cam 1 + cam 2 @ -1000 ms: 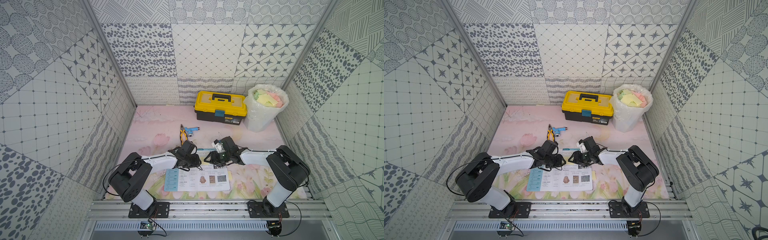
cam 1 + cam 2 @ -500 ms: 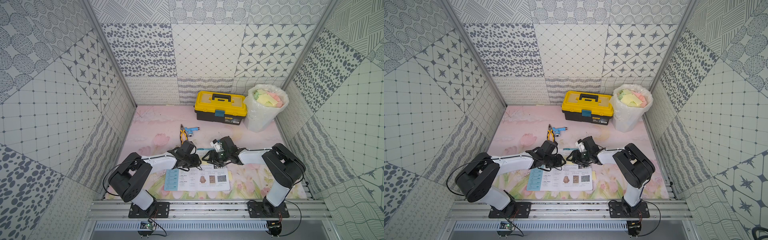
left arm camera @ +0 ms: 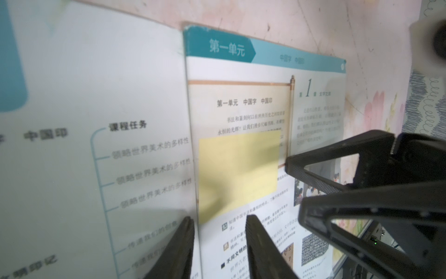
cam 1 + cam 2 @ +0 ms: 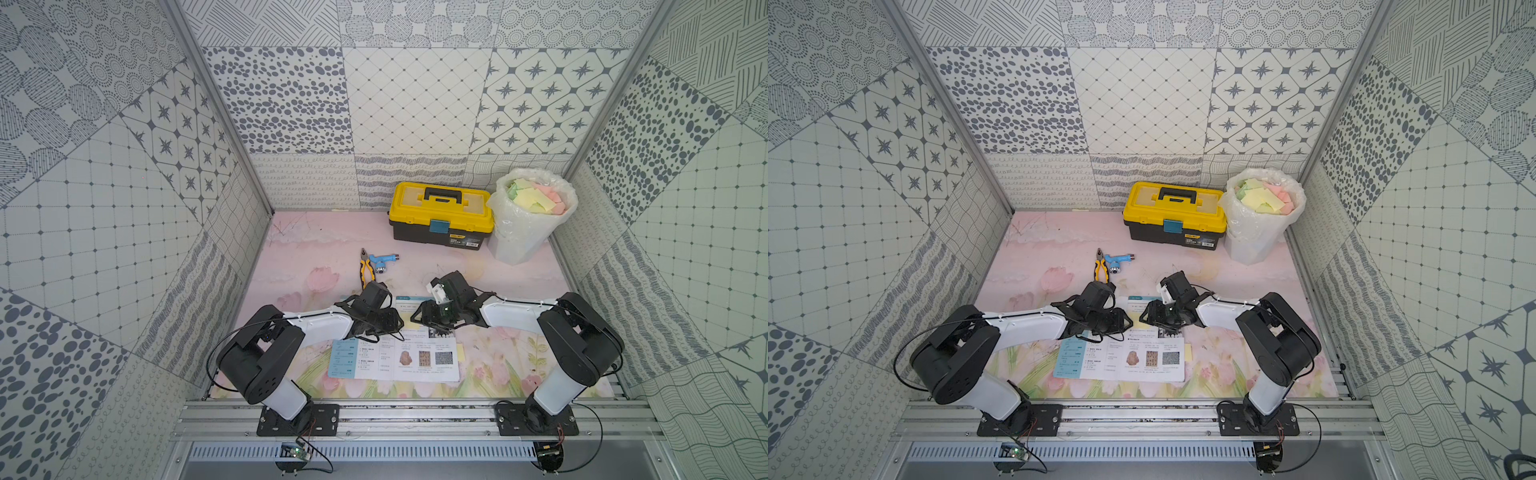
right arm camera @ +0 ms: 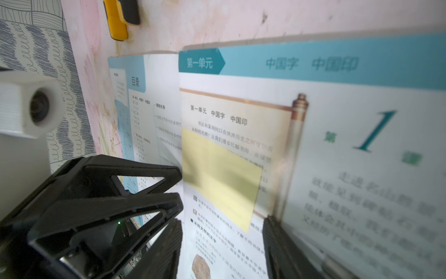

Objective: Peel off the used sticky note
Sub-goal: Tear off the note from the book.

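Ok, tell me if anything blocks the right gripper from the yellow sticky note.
Nothing visible does. The sticky note lies bare on the open book, just ahead of the right gripper, whose jaws are open. The left gripper sits beside another edge of the note, not over it.

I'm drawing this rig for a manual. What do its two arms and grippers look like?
Both the left arm and right arm have white shell links, bulky black joints and black bases. A thin black cable loops beside the left arm. The left gripper and right gripper are black, with triangular open-frame fingers.
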`<state>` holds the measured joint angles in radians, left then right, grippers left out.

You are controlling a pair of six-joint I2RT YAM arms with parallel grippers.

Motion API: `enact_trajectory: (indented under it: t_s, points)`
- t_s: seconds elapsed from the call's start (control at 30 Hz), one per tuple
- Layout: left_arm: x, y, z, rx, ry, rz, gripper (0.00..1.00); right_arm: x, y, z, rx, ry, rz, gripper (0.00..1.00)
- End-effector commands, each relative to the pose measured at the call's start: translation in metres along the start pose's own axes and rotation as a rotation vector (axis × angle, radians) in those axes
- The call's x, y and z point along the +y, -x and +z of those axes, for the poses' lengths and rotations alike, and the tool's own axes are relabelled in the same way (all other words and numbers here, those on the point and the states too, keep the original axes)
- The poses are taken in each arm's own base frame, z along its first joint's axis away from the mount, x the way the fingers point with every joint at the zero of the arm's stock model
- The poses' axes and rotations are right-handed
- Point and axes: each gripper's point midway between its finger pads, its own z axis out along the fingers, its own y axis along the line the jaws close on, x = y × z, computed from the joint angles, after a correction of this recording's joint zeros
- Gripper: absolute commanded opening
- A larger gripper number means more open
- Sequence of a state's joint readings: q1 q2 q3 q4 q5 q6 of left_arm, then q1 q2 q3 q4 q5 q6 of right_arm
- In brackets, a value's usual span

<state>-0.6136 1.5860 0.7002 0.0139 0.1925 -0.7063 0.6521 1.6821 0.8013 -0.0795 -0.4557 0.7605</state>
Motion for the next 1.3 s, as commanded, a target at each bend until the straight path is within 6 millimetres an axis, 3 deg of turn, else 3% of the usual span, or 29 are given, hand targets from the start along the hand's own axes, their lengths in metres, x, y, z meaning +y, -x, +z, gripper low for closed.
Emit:
enact_trajectory:
  t_s: [0.0,0.2,0.6,0.87,1.07,1.27]
  points:
    - [0.025,-0.017,0.003,0.059,0.092,-0.033,0.40,-0.008,-0.007,0.009,0.022,-0.073,-0.015,0.58]
    - [0.025,-0.018,0.004,0.059,0.086,-0.038,0.40,-0.004,-0.012,0.026,0.049,-0.078,-0.011,0.59]
    - [0.026,-0.019,0.004,0.057,0.085,-0.037,0.39,0.012,-0.003,0.034,0.034,0.001,0.042,0.56]
    - [0.027,-0.019,0.001,0.051,0.085,-0.034,0.40,0.019,0.002,0.036,0.026,0.025,0.047,0.31]
    - [0.027,-0.020,-0.001,0.045,0.079,-0.030,0.43,0.023,0.004,0.036,0.022,0.041,0.045,0.02]
    - [0.024,-0.023,-0.006,0.039,0.051,-0.014,0.41,0.026,0.007,0.035,0.012,0.056,0.061,0.00]
